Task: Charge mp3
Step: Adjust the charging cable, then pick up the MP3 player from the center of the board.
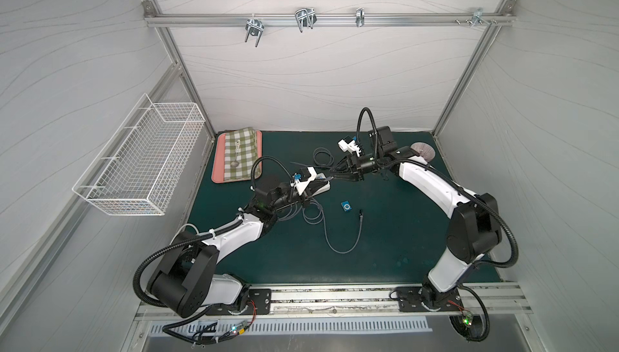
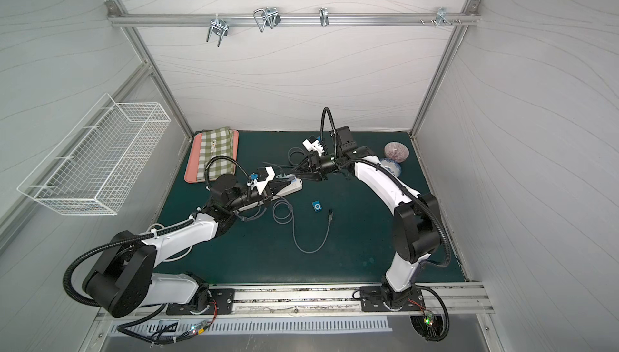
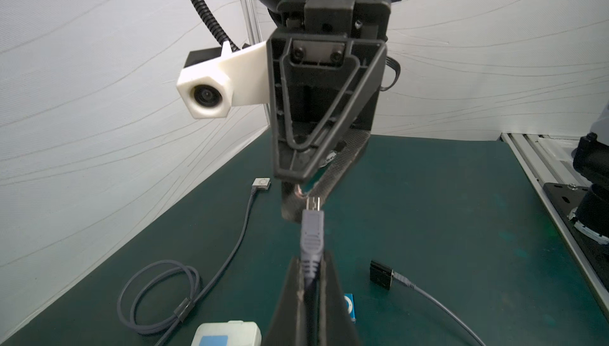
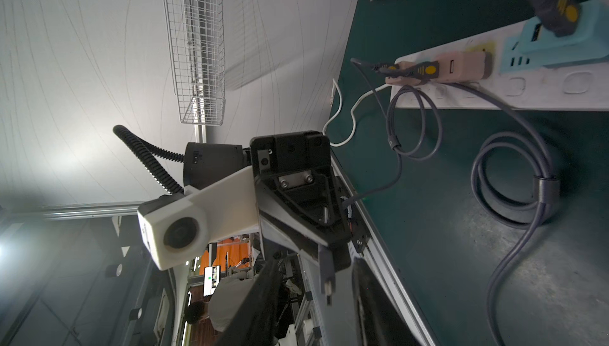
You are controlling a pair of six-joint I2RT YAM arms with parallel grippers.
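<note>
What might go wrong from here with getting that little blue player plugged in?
1. The left pincer grips the grey plug only at its rear, so it may twist when pushed.
2. The blue mp3 player lies loose on the mat, unheld, so it may slide away from the plug.
3. The right pincer, jaws apart, sits right at the plug tip and might knock it.

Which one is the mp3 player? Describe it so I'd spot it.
Start at the dark green mat covering the table. Near its middle lies the mp3 player, beside a grey cable's loose black plug. It alone is a small flat blue square.
</note>
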